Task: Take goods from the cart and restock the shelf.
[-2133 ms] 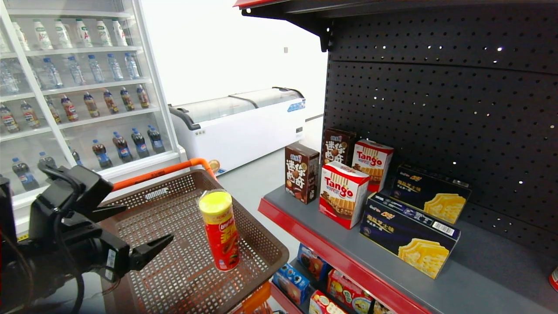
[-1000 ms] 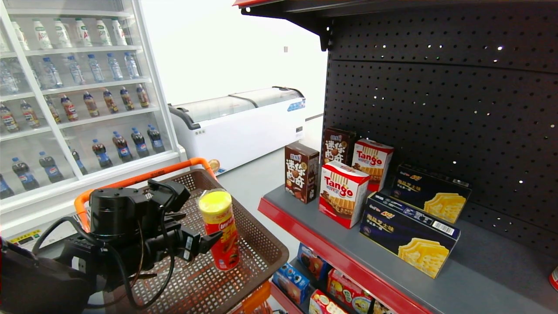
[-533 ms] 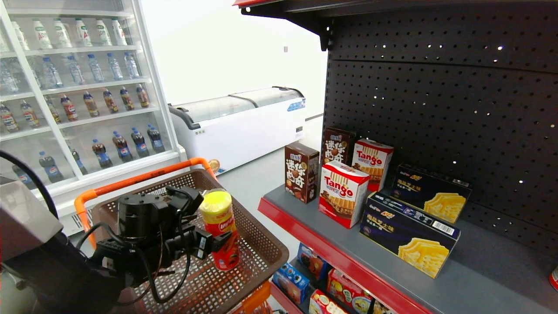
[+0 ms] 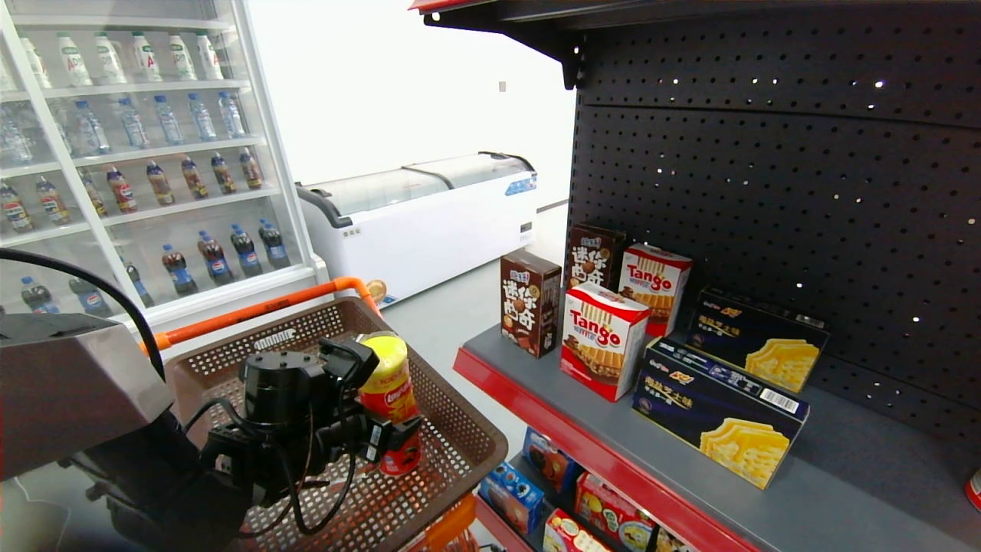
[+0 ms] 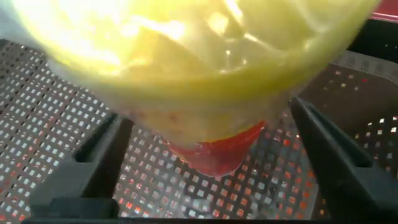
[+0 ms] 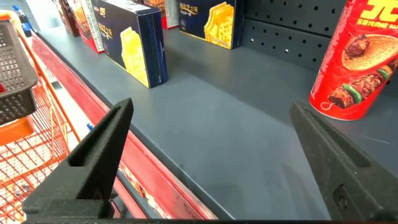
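Your left end effector (image 5: 205, 168) sits low in the cart basket (image 4: 475, 448), its fingers spread to either side of the yellow-lidded red can (image 4: 387, 383). They straddle it with a gap on each side, so nothing is gripped yet. That can stands upright on the basket floor, and it is the only item I see in the cart.

Your right end effector (image 6: 211, 155) hangs wide apart and empty over the bare grey shelf (image 4: 552, 391), near a second red can (image 6: 360, 62) standing upright there.

I judge the restocking partly done at most: one can is shelved, and one is left for you to close on, lift and carry across.

On the shelf I count:
- one can
- two brown boxes (image 4: 529, 303)
- two red-and-white boxes (image 4: 602, 341)
- two dark blue boxes (image 4: 716, 410)

More packets (image 4: 515, 491) lie under that shelf, too hidden to count.
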